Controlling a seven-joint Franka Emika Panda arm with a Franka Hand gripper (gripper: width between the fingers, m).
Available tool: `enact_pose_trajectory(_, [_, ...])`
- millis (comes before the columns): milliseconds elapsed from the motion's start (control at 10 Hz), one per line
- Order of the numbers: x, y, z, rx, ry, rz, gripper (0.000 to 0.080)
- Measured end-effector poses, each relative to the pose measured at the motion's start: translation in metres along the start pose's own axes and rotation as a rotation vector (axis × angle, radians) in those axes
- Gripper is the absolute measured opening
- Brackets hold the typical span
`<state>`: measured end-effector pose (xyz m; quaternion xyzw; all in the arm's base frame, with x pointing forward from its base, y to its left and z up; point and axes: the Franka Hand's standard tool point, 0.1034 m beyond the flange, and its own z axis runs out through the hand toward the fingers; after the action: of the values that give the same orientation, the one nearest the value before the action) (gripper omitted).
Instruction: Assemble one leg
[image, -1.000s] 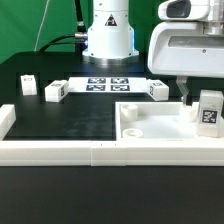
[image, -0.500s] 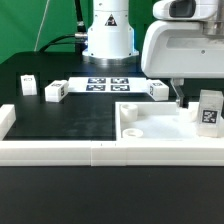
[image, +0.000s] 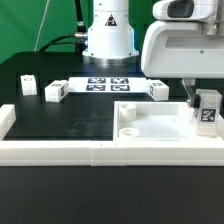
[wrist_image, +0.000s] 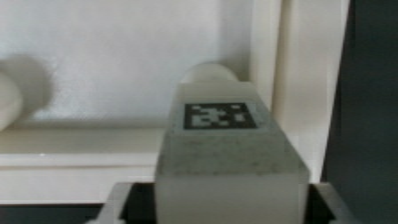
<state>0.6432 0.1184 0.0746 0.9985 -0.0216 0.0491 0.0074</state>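
My gripper (image: 204, 99) is at the exterior view's right, shut on a leg (image: 208, 110), a small white block with a black-and-white tag. The leg stands upright at the right end of the large flat white slab (image: 158, 126). In the wrist view the leg (wrist_image: 221, 140) fills the gap between the two dark fingers of my gripper (wrist_image: 222, 203), tag facing the camera. A raised round socket in a corner of the slab (wrist_image: 107, 110) lies behind it. Three more legs lie on the black table: one (image: 27, 85), another (image: 55, 92) and a third (image: 158, 89).
The marker board (image: 104, 84) lies flat at the back centre before the arm's base. A low white wall (image: 60, 151) runs along the table's front edge and turns up at the left end (image: 6, 118).
The hand has shifted slightly and the dark finger left of the leg has closed in against it. The leg has barely moved. The other legs are unchanged.
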Motion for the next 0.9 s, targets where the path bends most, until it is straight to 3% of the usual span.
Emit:
enact_pose_trajectory(100, [-0.0003,0.0001,0.0002,0.000,-0.001,0.006,0.0290])
enact_pose_trajectory(500, [-0.0011,0.0020,0.0022,0.022,0.020,0.568,0.0291])
enact_pose_trajectory(900, [-0.0043,0.0054,0.0029,0.012,0.008,1.103,0.0291])
